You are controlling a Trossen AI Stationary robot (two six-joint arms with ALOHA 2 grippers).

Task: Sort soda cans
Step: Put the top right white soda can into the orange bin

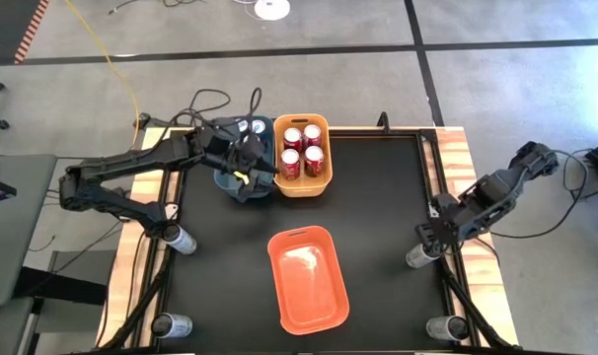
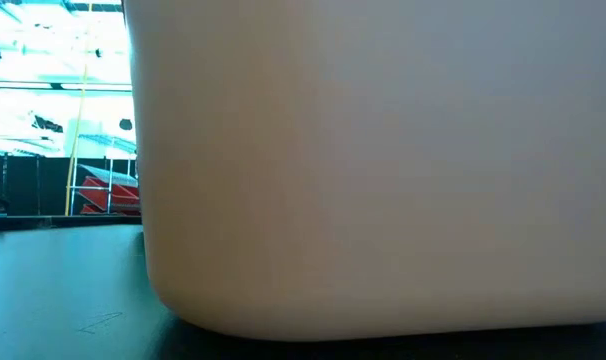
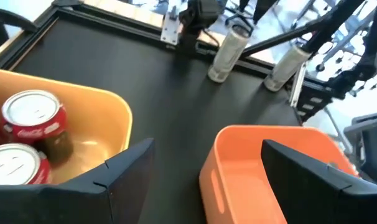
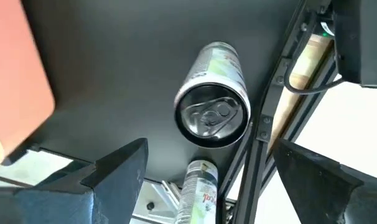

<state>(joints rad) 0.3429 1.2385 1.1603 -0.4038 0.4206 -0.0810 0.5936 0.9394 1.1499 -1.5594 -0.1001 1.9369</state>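
Our left tool (image 1: 248, 170) hangs over the blue bin (image 1: 242, 183), its fingers spread and nothing between them; silver can tops show in that bin just beyond it, though we cannot count them. Just beside the left tool, on the side away from its arm, sits the yellow bin (image 1: 304, 185) with four red cans (image 1: 302, 150) standing upright in it, so we judge the red sort done or close to it.

Our right tool (image 4: 204, 168) is at the bench's right edge, jaws wide apart and empty, directly above a silver can (image 4: 214, 112) that stands upright on the mat. A second silver can (image 4: 195, 183) stands near it along the same edge. On the far side of the bench from that tool, two more silver cans (image 1: 181, 239) wait by the left edge.

The orange bin (image 1: 319, 314) between the two tools looks empty. We judge the work past halfway, with four silver cans left to carry to it.
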